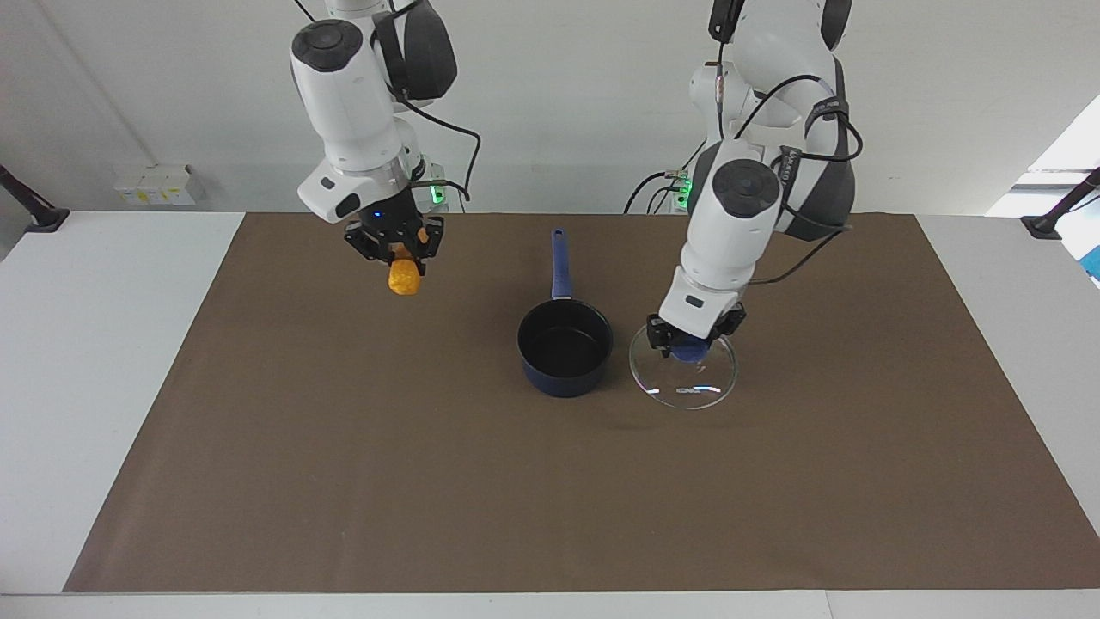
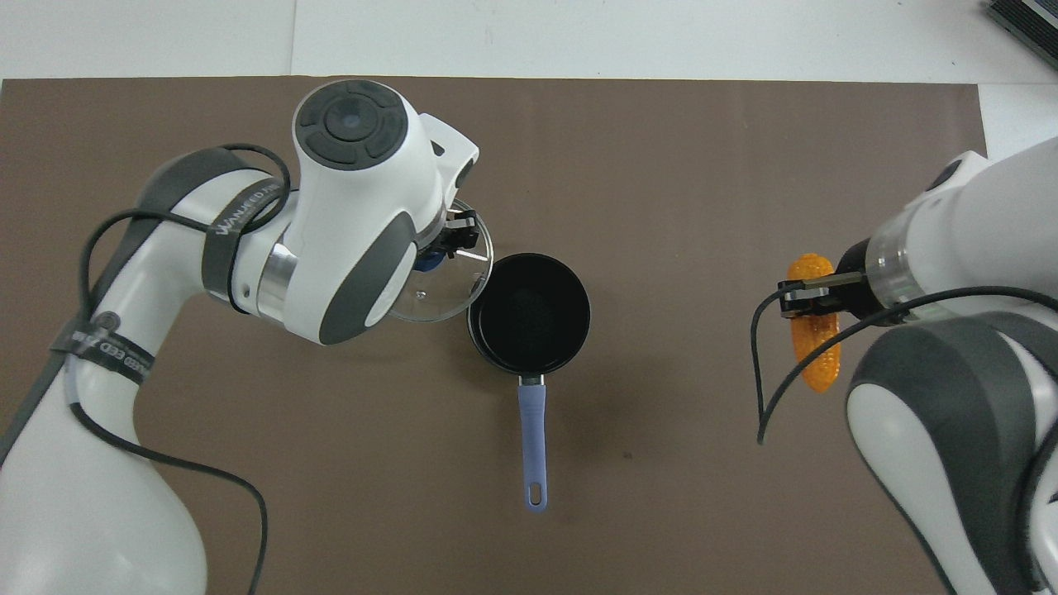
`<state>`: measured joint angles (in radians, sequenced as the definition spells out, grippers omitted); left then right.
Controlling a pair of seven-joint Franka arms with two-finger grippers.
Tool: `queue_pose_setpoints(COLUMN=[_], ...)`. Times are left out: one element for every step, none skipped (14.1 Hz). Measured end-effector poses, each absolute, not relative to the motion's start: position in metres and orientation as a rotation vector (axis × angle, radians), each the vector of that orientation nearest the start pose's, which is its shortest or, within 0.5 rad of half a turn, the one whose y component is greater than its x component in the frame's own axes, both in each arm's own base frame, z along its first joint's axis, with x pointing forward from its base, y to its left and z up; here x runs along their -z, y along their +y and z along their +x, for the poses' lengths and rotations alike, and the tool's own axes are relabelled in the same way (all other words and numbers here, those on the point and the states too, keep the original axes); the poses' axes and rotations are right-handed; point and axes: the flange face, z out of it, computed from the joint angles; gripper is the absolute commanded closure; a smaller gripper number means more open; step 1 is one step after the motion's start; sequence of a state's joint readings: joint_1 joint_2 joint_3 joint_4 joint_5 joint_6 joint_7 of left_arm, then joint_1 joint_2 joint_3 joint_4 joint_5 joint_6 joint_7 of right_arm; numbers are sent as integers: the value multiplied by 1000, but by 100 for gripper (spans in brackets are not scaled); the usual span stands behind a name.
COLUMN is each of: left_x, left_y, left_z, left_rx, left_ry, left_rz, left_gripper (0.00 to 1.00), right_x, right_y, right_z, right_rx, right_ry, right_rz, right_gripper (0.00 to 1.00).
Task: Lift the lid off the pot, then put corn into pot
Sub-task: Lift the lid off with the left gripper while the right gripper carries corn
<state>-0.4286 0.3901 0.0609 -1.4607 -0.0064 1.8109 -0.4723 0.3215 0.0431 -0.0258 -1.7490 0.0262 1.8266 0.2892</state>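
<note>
Toward the right arm's end of the worktop [image 1: 550, 516], my right gripper [image 1: 397, 255] grips the corn [image 1: 403, 278] aloft; the open pot [image 1: 565, 347] sits mid-worktop, beside the lid [image 1: 684, 371] clamped by my left gripper [image 1: 685, 342].

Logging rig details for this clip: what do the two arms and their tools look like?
Both arms have glossy white shells with dark grey joint covers and round grey end caps. Black cables loop along them. Each ends in a small black two-finger tool: left tool, right tool. Green lights glow at the bases.
</note>
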Motion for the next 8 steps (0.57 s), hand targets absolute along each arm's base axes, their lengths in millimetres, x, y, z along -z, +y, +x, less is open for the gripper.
queue_pose_setpoints(left_x=[-453,-450,-447,-444,-439,-435,-428,-421], left_y=[-223,-200,-180,-164,-152,-143,-135,-129], left_z=[633,639,644,647,649,649,647,642], left_rx=[-60,-75,-88,-100,-108,-98,-74,-53], left_ry=[-140,-127,-115,-94,-54,-15,11,23], left_rz=[-3107,-3113,-3118,-3121,-3123,-3128,-3134,-3138], left_gripper=[100,100,100,100,100,100,100,100], right_x=[-530,-526,-522,-515,-507,-499,-488,-475], right_y=[198,225,252,276,292,301,308,318], right_z=[556,556,555,555,558,563,569,572], right_rx=[46,49,45,43,63,88,102,107], right_ry=[19,33,40,36,28,18,9,-5], right_rz=[-3105,-3103,-3102,-3102,-3095,-3085,-3075,-3067], right_gripper=[100,100,100,100,100,100,100,100])
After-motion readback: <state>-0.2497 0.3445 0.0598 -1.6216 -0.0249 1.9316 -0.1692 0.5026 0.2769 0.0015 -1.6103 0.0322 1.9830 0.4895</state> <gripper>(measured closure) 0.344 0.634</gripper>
